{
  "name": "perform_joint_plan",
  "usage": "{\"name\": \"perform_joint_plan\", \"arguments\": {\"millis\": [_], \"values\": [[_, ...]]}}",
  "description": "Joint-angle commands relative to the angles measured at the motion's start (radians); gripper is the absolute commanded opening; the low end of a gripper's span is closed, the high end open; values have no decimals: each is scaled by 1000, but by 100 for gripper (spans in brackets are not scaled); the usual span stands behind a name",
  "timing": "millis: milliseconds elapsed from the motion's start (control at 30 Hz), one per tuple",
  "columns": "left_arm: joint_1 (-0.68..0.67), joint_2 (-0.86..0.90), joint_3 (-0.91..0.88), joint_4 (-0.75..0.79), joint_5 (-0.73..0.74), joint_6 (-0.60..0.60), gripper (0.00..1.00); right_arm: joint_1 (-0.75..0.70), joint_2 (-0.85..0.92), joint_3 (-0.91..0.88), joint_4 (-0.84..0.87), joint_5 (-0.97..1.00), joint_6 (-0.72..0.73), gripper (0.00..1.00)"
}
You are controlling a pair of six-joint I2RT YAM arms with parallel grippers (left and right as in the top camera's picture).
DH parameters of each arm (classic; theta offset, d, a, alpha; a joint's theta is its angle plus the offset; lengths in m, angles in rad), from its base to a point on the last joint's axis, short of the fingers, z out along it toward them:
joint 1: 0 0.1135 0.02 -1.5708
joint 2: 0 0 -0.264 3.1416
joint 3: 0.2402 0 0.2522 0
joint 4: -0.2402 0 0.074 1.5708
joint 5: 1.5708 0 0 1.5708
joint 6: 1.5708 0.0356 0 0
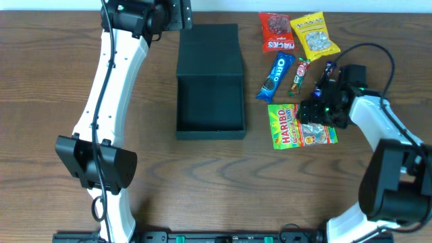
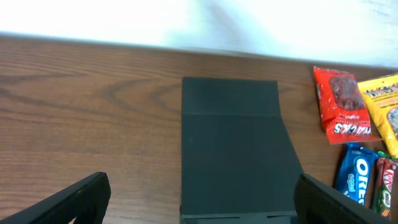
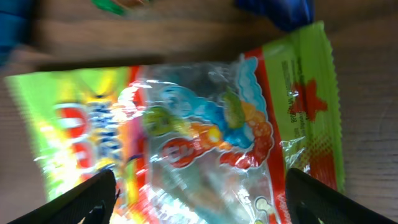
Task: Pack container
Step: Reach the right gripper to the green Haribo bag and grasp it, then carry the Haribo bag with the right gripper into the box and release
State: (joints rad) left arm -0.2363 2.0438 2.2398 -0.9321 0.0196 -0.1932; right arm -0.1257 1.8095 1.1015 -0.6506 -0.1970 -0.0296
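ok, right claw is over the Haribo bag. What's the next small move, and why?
Probably close the right claw on the Haribo bag. Its fingers straddle the bag, spread wide, with nothing pinched yet. The container lies open beside it, ready to take the bag.

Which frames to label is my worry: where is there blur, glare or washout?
Overhead: sharp, evenly lit, the green plastic Haribo gummy bag readable. Left wrist: white background blown out, the dark grey-teal rectangular cardboard box slightly soft. Right wrist: close-up blurred, glare on the bag's clear film.
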Motion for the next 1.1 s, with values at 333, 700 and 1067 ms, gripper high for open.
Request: {"name": "perform_joint_plan", "arguments": {"millis": [333,700,1067], "values": [[0,-10,22,-13,-4,41,95,33,153,10,12,127,85,41],[1,-10,22,-13,-4,41,95,60,236,16,-53,170,85,1],[2,-14,22,-17,-56,40,95,89,-23,206,-262,93,86,1]]}}
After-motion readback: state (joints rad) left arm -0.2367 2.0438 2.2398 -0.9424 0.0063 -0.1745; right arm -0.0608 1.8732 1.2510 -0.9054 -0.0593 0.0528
